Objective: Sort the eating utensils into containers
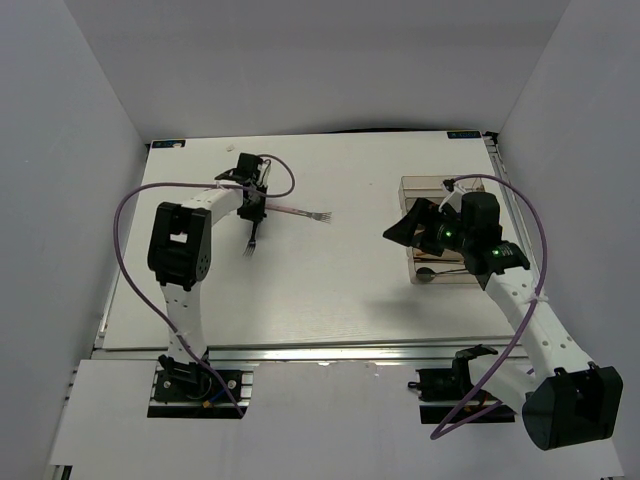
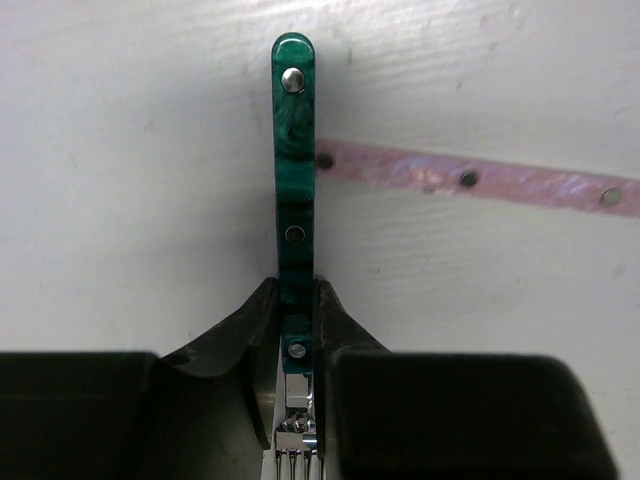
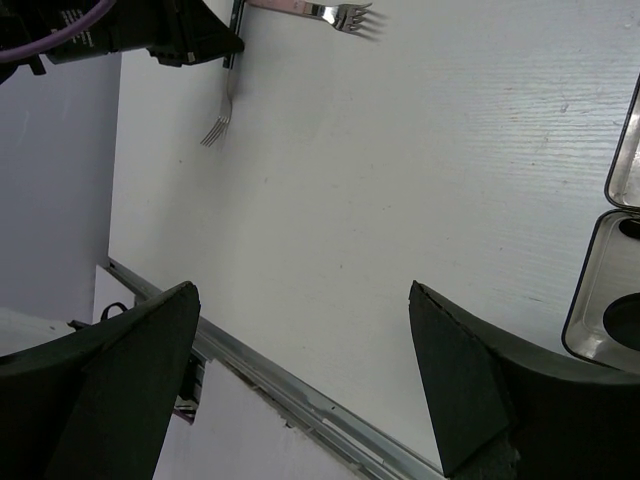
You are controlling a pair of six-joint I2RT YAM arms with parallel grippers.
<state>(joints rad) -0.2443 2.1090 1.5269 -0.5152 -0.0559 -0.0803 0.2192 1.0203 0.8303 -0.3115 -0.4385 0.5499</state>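
Note:
My left gripper (image 1: 251, 197) is shut on the teal handle of a fork (image 1: 252, 238) left of the table's centre; its tines point toward the near edge. In the left wrist view the teal fork (image 2: 294, 170) runs between my fingers (image 2: 330, 330), its end crossing a pink-handled fork (image 2: 480, 181) lying on the table (image 1: 302, 213). My right gripper (image 1: 408, 229) is open and empty at the left edge of the clear tray (image 1: 415, 186), which the arm mostly hides. A black spoon (image 1: 432, 272) lies in the tray's near end. Other utensils are hidden.
The right wrist view shows the white table, both forks' tines (image 3: 215, 125) (image 3: 347, 14), tray corners (image 3: 612, 290) at the right edge, and the table's metal front rail (image 3: 300, 400). Purple cables loop beside both arms (image 1: 125, 235).

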